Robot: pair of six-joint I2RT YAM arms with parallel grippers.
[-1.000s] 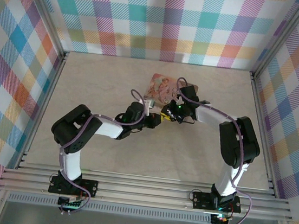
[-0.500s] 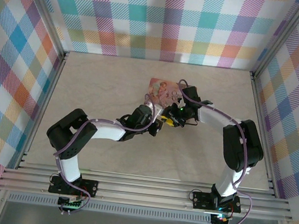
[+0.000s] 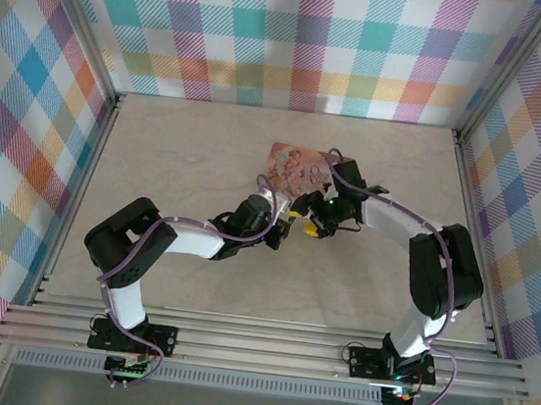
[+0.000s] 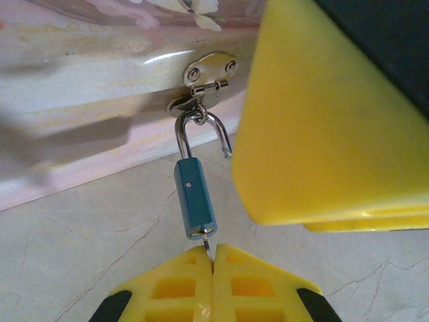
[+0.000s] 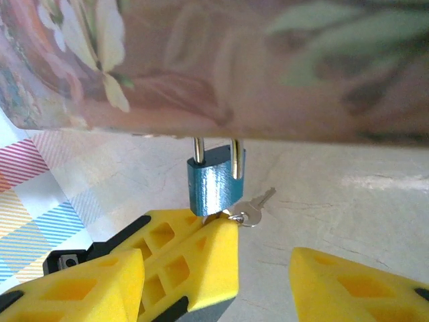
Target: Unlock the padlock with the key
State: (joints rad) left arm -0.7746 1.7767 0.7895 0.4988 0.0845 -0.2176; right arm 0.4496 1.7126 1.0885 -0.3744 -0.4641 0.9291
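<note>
The padlock (image 4: 194, 198), small with a blue body, hangs by its shackle from the hasp (image 4: 209, 72) of the pink box (image 3: 300, 167). One end of the shackle (image 4: 226, 151) stands free of the body. My left gripper (image 4: 212, 258) is shut on the key (image 4: 206, 243), whose blade sits in the bottom of the lock. In the right wrist view the padlock (image 5: 214, 184) hangs above the left gripper's yellow fingers (image 5: 194, 255), with a spare key (image 5: 251, 211) dangling beside it. My right gripper (image 5: 214, 268) is open and apart from the lock. From above, both grippers (image 3: 297, 224) meet in front of the box.
The pink illustrated box (image 5: 221, 60) lies flat on the pale table (image 3: 179, 142), close behind both grippers. A right gripper finger (image 4: 315, 127) looms just right of the lock. Plaid walls and metal rails (image 3: 89, 151) close in the table.
My right gripper has opened and let go of the padlock. Both arms have shifted slightly away from the box. The left gripper has stayed shut on the key.
</note>
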